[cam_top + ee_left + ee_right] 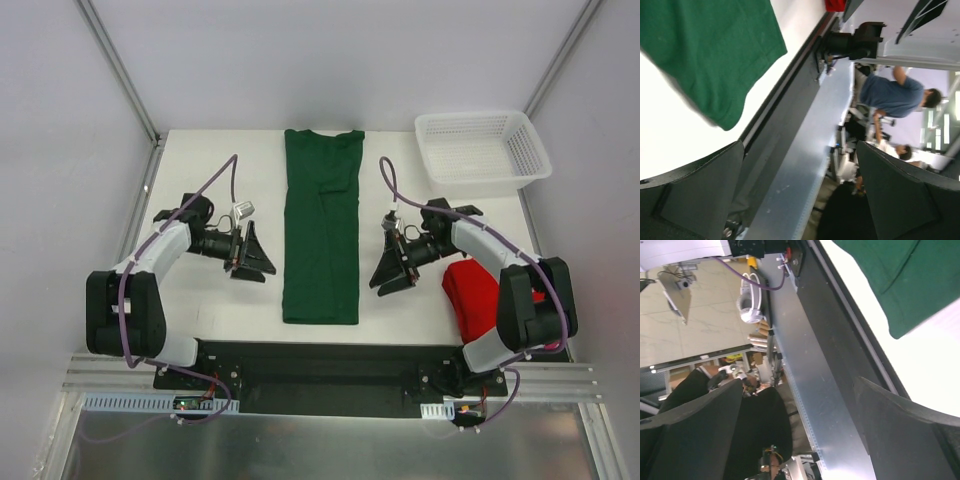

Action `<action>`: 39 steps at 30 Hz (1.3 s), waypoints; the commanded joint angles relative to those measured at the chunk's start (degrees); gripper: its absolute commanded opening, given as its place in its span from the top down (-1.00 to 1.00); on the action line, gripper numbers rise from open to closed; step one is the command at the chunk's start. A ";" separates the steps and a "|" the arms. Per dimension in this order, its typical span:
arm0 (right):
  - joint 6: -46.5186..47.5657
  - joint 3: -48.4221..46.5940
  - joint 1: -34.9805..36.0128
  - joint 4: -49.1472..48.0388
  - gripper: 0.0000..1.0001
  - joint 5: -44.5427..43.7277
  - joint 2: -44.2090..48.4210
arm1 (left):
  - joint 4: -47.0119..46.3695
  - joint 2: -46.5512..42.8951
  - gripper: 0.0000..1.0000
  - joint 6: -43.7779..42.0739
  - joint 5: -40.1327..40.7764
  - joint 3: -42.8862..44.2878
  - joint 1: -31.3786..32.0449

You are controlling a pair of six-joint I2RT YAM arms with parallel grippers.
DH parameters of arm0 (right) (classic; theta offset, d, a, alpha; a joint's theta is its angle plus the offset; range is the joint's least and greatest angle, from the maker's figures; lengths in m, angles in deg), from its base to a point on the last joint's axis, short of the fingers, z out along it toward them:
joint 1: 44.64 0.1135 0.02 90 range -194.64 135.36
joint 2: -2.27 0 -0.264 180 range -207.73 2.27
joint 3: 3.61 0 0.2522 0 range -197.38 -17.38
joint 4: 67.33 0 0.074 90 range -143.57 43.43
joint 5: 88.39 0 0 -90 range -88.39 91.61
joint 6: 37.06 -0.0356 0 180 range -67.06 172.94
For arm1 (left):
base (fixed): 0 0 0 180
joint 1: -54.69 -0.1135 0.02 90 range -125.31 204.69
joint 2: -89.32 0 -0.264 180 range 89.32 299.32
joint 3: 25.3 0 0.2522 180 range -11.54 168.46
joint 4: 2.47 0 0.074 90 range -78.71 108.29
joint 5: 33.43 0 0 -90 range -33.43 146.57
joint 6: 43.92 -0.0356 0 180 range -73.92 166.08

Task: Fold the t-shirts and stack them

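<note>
Worry: left claw (252, 260) and right claw (392, 268) gape wide, empty, dark green folded cloth t-shirt (321, 225) between them; mismatched grabs could skew the fold.

- green t-shirt (320, 235), table centre: dark green, plain, no print.
- red t-shirt (472, 292), by the right edge: bright red, plain.
- basket (483, 148), far right corner: white, open mesh pattern.
- table (220, 160): white top, with a black strip (320, 358) along the near edge.
- left gripper (258, 262), right gripper (390, 280): black.
- arms (165, 245): white and black.
- cables (215, 185): purple.
</note>
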 commanded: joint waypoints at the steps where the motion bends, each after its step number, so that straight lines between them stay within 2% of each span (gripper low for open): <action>1: -2.58 4.49 0.07 -3.05 -0.93 4.76 0.78 | -4.37 2.90 -0.93 4.09 -7.31 -3.24 -0.42; 5: -7.84 6.07 0.07 -9.63 -0.93 4.41 -0.63 | -6.84 6.41 -0.94 5.23 -6.70 -3.69 -0.25; 7: -14.34 7.56 0.77 -13.76 -0.93 5.29 -0.72 | -7.02 7.39 -0.94 5.23 -5.04 -2.90 0.63; 9: -20.91 9.23 1.21 -24.37 -0.93 3.90 -0.02 | -8.07 7.21 -0.94 4.88 -2.41 -2.28 2.56; 10: -30.17 10.28 1.39 -29.64 -0.93 3.45 -0.10 | -9.90 7.21 -0.94 5.14 -2.74 -2.98 2.83; 11: -35.14 12.64 1.39 -39.96 -0.93 2.84 -0.54 | -14.27 7.73 -0.94 10.28 -3.61 -4.20 2.83; 13: -40.26 13.46 1.65 -47.31 -0.93 0.37 -2.73 | -16.68 9.23 -0.95 12.17 -4.50 -6.85 3.01; 19: -38.01 15.74 4.29 -50.96 -0.93 0.55 -6.52 | -17.48 16.78 -0.96 9.64 -4.24 -6.59 4.94; 23: -40.99 18.82 4.46 -57.81 -0.93 -0.86 -8.19 | -18.09 21.18 -0.96 8.58 -4.94 -6.32 6.52; 27: -40.72 21.88 4.90 -58.69 -0.93 -1.65 -9.07 | -19.67 21.98 -0.96 9.45 -5.81 -8.34 7.40; 31: -46.26 25.40 5.78 -68.86 -0.93 -2.53 -10.21 | -22.57 21.89 -0.96 11.73 -7.22 -9.92 11.26; 39: -51.00 28.84 8.42 -80.99 -0.93 -4.29 -12.14 | -33.12 18.11 -0.95 19.11 -5.38 -16.69 11.80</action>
